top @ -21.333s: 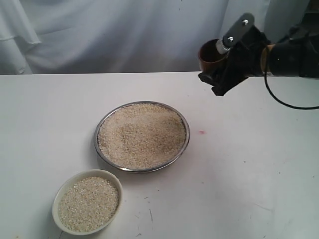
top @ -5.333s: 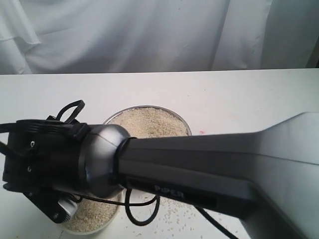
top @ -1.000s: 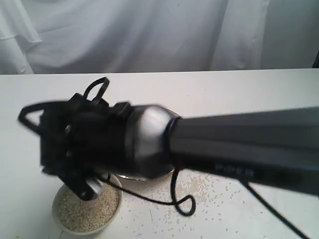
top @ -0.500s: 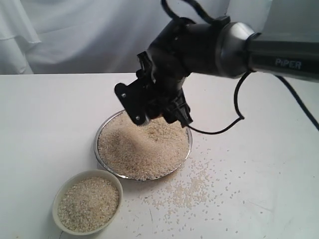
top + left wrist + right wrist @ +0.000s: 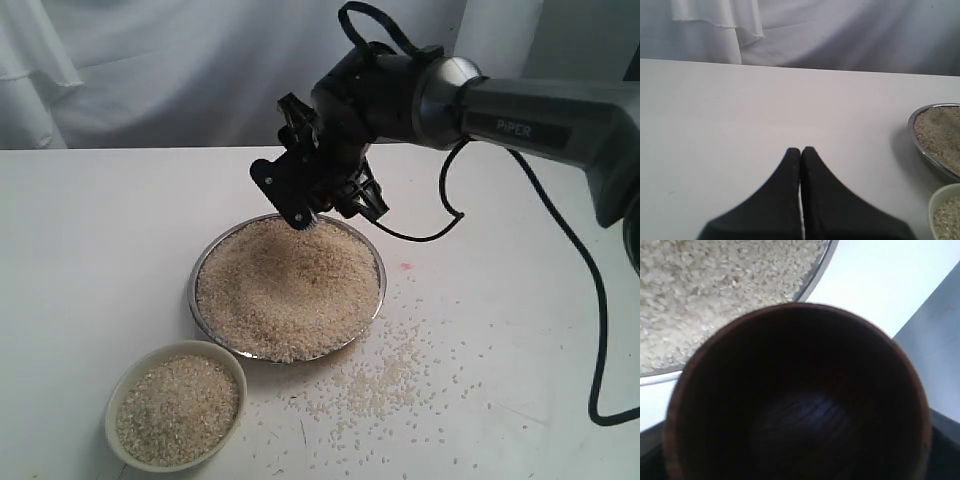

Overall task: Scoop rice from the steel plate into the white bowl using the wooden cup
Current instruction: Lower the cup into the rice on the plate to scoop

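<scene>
The white table [image 5: 90, 230] carries the steel plate [image 5: 192, 300] near its middle. The surface is bare left of the plate and behind it up to the hanging cloth backdrop [image 5: 180, 70]. Rice [image 5: 285, 285] is heaped in the plate up to its thin rim, which stands well clear of every table edge in view. The white bowl [image 5: 118, 388], partly filled with grains, sits off the plate's front-left rim with only a narrow gap between them. Loose scattered grains [image 5: 385, 375] litter the table off the plate's front-right rim, and the surface beyond them is bare. The right arm [image 5: 540, 115] reaches in from the right above the table, its wrist bent down over the plate's rear rim. The right gripper [image 5: 320, 195] hangs just above the rice there, its fingers clamped on the wooden cup [image 5: 800, 405]. The cup's dark interior faces the wrist camera, with the plate's rim and rice behind it. The left gripper [image 5: 801, 150] is over bare table left of the plate, its fingers [image 5: 787, 170] pressed together.
</scene>
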Robot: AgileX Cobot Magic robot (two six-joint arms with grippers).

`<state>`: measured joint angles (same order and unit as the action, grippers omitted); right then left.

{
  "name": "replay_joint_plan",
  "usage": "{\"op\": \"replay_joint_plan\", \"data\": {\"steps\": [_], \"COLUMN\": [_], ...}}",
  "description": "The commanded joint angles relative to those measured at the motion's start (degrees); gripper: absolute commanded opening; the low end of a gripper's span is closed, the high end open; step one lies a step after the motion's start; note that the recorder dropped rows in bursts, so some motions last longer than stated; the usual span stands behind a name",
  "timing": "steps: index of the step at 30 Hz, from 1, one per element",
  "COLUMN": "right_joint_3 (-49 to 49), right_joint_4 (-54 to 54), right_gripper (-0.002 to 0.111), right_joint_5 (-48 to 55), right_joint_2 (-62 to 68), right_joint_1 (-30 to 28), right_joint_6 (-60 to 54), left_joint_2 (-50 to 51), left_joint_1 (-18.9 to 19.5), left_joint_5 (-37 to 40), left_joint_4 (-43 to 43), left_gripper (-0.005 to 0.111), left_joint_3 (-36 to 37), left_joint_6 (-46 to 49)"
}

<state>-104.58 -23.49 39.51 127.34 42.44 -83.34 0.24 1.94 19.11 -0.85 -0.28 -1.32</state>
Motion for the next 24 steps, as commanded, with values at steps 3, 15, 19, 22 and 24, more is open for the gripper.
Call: {"op": "replay_joint_plan", "data": {"steps": [3,15,19,22,24], "right_joint_3": [-0.37,-0.24,-0.24,-0.24,-0.24], "right_joint_4": [-7.56,-20.91,-22.32,-22.14,-22.14], "right_gripper": [0.000,0.000,0.000,0.000,0.000], "right_joint_5": [-4.86,-15.74,-15.78,-14.71,-12.87], "right_joint_2": [2.36,8.52,9.65,9.77,9.77], "right_joint_1": [2.62,9.33,10.30,10.90,11.25], "right_joint_6": [-2.35,5.39,6.47,6.47,6.31], "left_joint_2": [-0.24,-0.24,-0.24,-0.24,-0.24], "left_joint_1": [0.11,0.11,0.11,0.11,0.11], "left_joint_5": [-0.85,-0.85,-0.85,-0.85,-0.85], "left_joint_4": [-0.09,-0.09,-0.09,-0.09,-0.09], "left_gripper": [0.000,0.000,0.000,0.000,0.000], "left_joint_3": [0.28,0.28,0.28,0.28,0.28], "left_joint_6": [-0.03,-0.03,-0.03,-0.03,-0.03]}}
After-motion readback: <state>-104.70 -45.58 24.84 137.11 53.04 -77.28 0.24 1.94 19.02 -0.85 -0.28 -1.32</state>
